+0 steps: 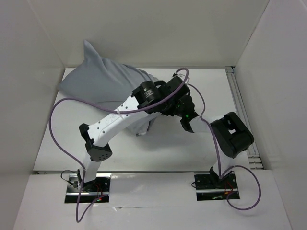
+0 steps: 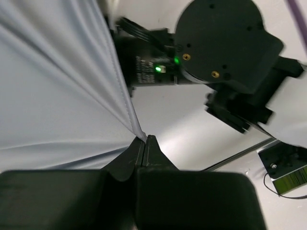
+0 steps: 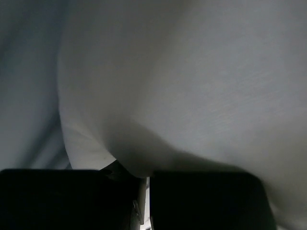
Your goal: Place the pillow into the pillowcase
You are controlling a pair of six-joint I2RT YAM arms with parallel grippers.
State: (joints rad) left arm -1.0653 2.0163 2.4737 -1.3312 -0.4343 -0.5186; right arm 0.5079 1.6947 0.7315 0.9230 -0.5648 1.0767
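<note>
Left gripper point(image 2: 145, 143) is clenched on the pillowcase point(image 2: 57, 96) hem. Right gripper point(image 3: 145, 186) is clenched on a pale fold, which looks like pillow point(image 3: 201, 96). The bundle lies far-left on the surface point(image 1: 192, 153). The case is plump, so I'd say the pillow is mostly in. A white end shows at the right mouth and needs tucking. Count: one pillow, one pillowcase, two grippers.

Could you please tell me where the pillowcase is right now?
In the top view, the pillowcase lies back left on the table against the rear wall, its right-end hem pinched in the left gripper.
</note>
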